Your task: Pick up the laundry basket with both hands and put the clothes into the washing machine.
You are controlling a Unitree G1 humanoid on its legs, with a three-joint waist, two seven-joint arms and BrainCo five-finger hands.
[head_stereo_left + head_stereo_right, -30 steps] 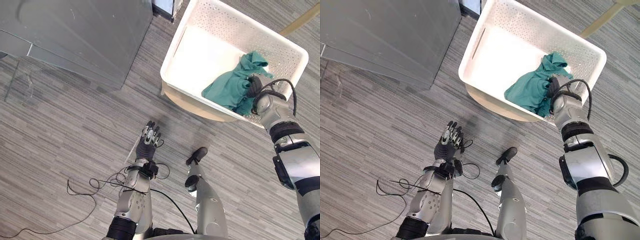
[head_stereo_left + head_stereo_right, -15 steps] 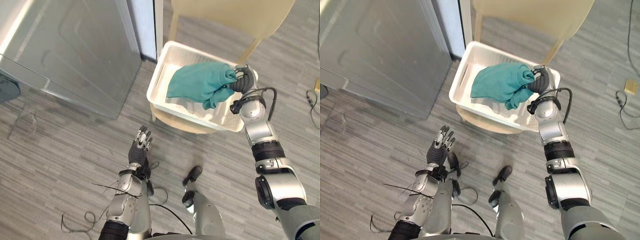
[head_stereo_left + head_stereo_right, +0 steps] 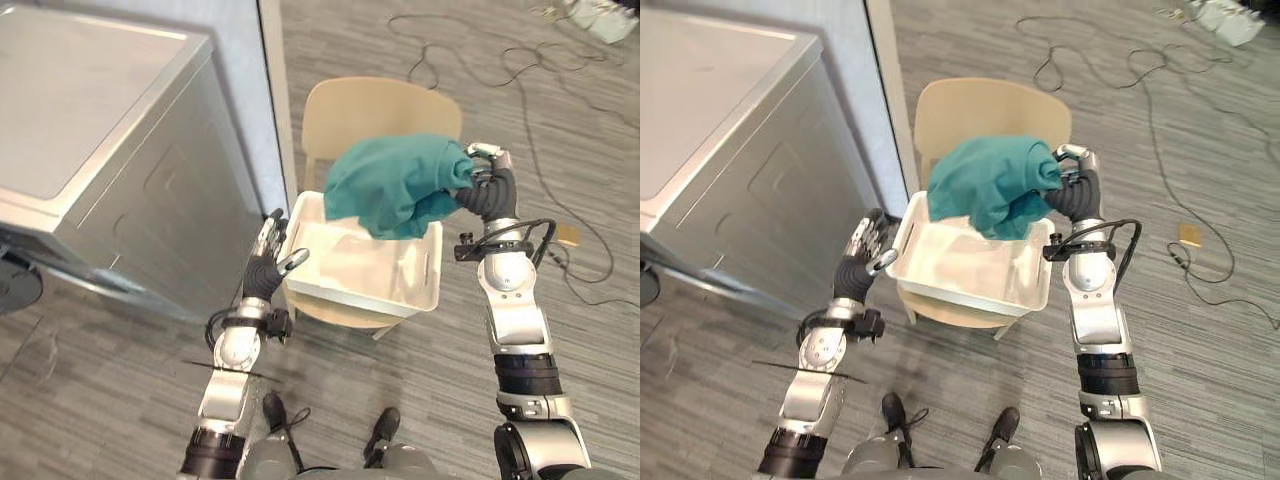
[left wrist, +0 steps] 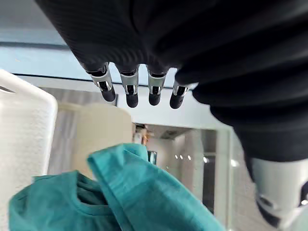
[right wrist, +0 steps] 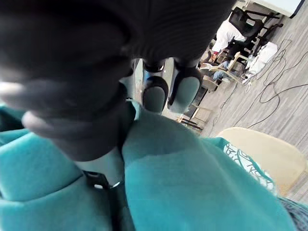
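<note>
A teal garment [image 3: 392, 187] hangs above the white laundry basket [image 3: 400, 296], which rests on a beige chair [image 3: 375, 108]. My right hand [image 3: 487, 187] is shut on the garment's right end and holds it up over the basket; the right wrist view has the fingers [image 5: 185, 89] curled into the teal cloth [image 5: 202, 192]. My left hand [image 3: 267, 265] is open, its fingers straight, beside the basket's left rim. In the left wrist view the straight fingertips [image 4: 130, 98] point past the basket wall [image 4: 24, 139] at the garment [image 4: 120, 192]. The grey washing machine [image 3: 90, 170] stands to the left.
A pale blue wall panel [image 3: 245, 90] stands between the washing machine and the chair. Cables [image 3: 480, 60] trail across the grey plank floor behind the chair, and a small tan object [image 3: 568, 235] lies on the floor to the right.
My right hand has lifted the teal garment higher above the basket. My left hand has risen from low over the floor to the basket's left rim. The camera has tilted up.
</note>
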